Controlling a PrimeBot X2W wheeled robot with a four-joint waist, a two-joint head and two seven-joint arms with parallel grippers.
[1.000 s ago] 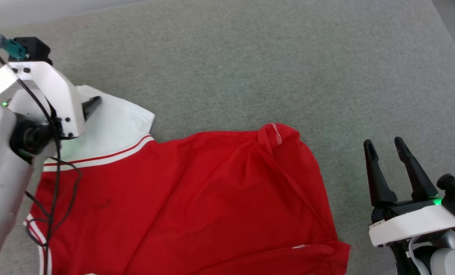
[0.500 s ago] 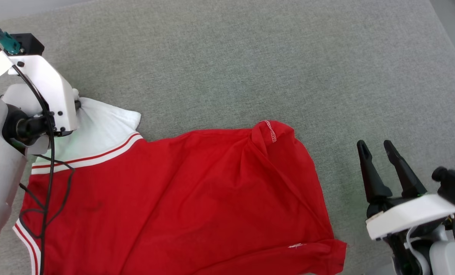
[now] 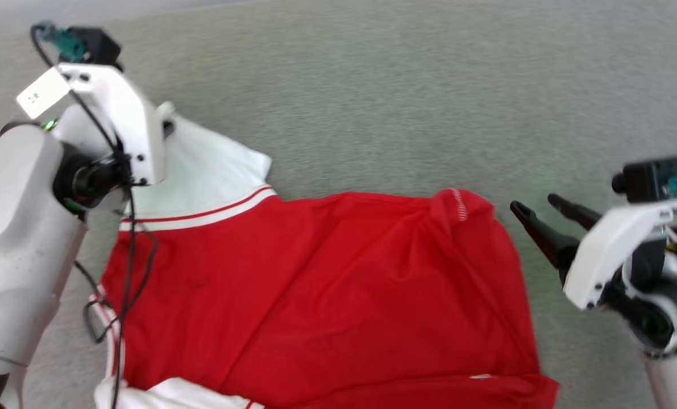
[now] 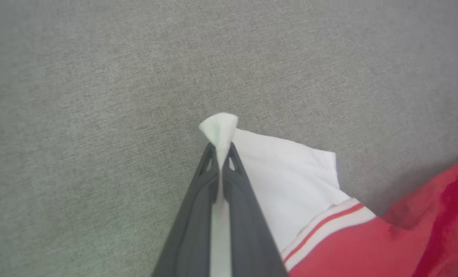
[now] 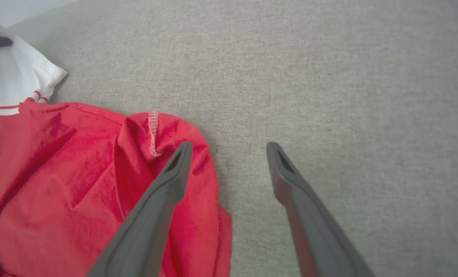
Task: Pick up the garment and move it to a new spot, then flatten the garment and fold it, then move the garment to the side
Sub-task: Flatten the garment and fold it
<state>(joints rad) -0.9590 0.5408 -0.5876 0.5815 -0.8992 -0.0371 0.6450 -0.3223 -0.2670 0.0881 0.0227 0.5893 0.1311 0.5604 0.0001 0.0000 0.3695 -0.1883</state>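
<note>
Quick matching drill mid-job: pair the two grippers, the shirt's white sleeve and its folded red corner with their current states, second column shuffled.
Column one:
1. left gripper
2. right gripper
3. white sleeve
4. red corner

Column two:
A. folded over, white stitching showing
B. open, one finger over red cloth
C. shut on cloth
D. tip pinched between dark fingers

Pairs: 1-C, 2-B, 3-D, 4-A
</note>
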